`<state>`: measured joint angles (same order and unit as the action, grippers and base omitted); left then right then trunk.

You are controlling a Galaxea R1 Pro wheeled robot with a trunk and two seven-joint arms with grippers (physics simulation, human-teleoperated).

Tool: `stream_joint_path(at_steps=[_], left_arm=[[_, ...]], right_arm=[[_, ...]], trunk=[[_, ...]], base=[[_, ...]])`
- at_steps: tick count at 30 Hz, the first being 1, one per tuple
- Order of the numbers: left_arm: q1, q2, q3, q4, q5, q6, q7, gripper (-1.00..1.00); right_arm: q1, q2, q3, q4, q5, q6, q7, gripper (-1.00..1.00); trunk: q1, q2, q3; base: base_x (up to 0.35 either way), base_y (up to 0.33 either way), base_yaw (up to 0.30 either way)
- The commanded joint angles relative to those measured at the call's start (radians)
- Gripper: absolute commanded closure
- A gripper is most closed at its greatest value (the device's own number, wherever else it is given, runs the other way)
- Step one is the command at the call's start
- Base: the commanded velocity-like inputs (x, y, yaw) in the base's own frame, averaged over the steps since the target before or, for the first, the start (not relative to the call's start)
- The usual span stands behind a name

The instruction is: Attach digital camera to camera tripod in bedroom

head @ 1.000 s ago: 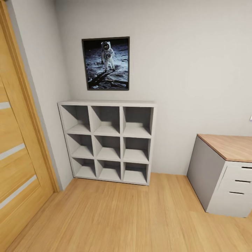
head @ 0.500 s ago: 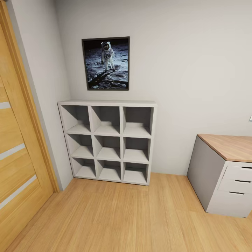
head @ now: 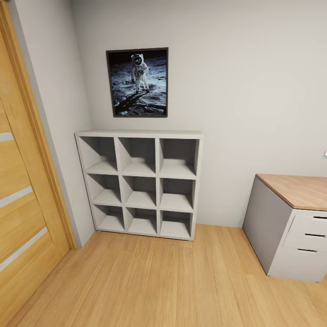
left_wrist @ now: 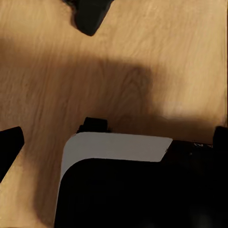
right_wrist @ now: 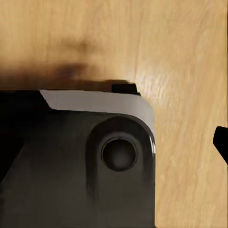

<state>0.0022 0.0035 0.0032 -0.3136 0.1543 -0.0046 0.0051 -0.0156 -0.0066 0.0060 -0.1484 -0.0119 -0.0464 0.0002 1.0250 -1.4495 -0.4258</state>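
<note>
The digital camera and the camera tripod are out of view. I face a white-walled room corner with a light wood floor (head: 150, 281). In the left wrist view my left gripper (left_wrist: 115, 142) hangs open over the floor, one black fingertip (left_wrist: 9, 145) at each side edge, above a black and white part of my own body (left_wrist: 118, 147). In the right wrist view my right gripper (right_wrist: 114, 142) also stands wide, with one black fingertip (right_wrist: 221, 141) at the frame's edge. Neither holds anything.
A white nine-cube shelf (head: 141, 184) stands against the wall under a framed astronaut poster (head: 137, 82). A wooden door (head: 20, 190) is on the left. A white drawer desk with a wood top (head: 295, 222) is on the right. Open floor lies ahead.
</note>
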Motion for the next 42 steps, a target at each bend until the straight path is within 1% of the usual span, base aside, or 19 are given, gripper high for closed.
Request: stream_joint_path(at_steps=[1,4,5,7,8,9,12,13,14,15,20,30,42], left_arm=[[0.001,0.002,-0.001,-0.040,0.007,0.020,0.003,-1.00],[0.000,0.010,-0.002,-0.157,0.006,0.086,0.013,-1.00],[-0.001,0.014,-0.002,-0.232,0.006,0.128,0.017,-1.00],[-0.002,0.017,-0.002,-0.293,0.008,0.167,0.019,-1.00],[-0.007,0.018,-0.002,-0.334,0.011,0.203,0.021,-1.00],[-0.013,0.018,-0.002,-0.346,0.013,0.218,0.022,-1.00],[-0.046,0.020,-0.002,-0.353,0.016,0.249,0.023,-1.00],[-0.070,0.021,-0.002,-0.350,0.015,0.259,0.020,-1.00],[-0.081,0.021,-0.002,-0.349,0.013,0.262,0.019,-1.00],[-0.111,0.020,-0.002,-0.338,0.009,0.269,0.017,-1.00],[-0.120,0.019,-0.004,-0.331,0.007,0.273,0.021,-1.00],[-0.125,0.018,0.003,-0.326,0.013,0.274,0.024,-1.00],[-0.125,0.021,0.004,-0.337,0.014,0.274,0.020,-1.00]], right_arm=[[-0.002,0.000,-0.001,-0.040,-0.002,0.018,-0.003,-1.00],[-0.010,0.002,-0.006,-0.163,-0.006,0.097,-0.024,-1.00],[-0.018,0.003,-0.008,-0.237,-0.010,0.150,-0.047,-1.00],[-0.033,0.005,-0.010,-0.293,-0.016,0.193,-0.075,-1.00],[-0.055,0.008,-0.012,-0.325,-0.022,0.217,-0.101,-1.00],[-0.066,0.008,-0.012,-0.333,-0.025,0.223,-0.111,-1.00],[-0.090,0.010,-0.014,-0.324,-0.035,0.218,-0.132,-1.00],[-0.100,0.010,-0.015,-0.301,-0.040,0.198,-0.142,-1.00],[-0.103,0.010,-0.015,-0.288,-0.041,0.183,-0.146,-1.00],[-0.112,0.010,-0.016,-0.240,-0.044,0.113,-0.157,-1.00],[-0.115,0.011,-0.017,-0.223,-0.043,0.084,-0.162,-1.00],[-0.116,0.014,-0.017,-0.215,-0.044,0.069,-0.182,-1.00],[-0.116,0.015,-0.014,-0.220,-0.034,0.063,-0.182,-1.00]], trunk=[[0.000,0.000,-0.001],[0.000,0.000,-0.001],[0.000,0.000,-0.001],[0.000,0.000,-0.001],[0.000,0.000,-0.001],[0.000,0.000,-0.001],[0.000,0.000,-0.001],[0.000,0.000,-0.001],[0.000,0.000,-0.001],[0.000,0.000,-0.001],[0.000,0.000,-0.001],[0.000,0.000,-0.001],[0.046,-0.084,-0.039]], base=[[0.000,0.000,0.000],[0.000,0.000,0.000],[0.000,0.000,0.000],[0.000,0.000,0.000],[0.000,0.000,0.000],[0.000,0.000,0.000],[0.000,0.000,0.000],[0.000,0.000,0.000],[0.000,0.000,0.000],[0.000,0.000,0.000],[0.000,0.000,0.000],[0.000,0.000,0.000],[0.000,0.000,0.000]])
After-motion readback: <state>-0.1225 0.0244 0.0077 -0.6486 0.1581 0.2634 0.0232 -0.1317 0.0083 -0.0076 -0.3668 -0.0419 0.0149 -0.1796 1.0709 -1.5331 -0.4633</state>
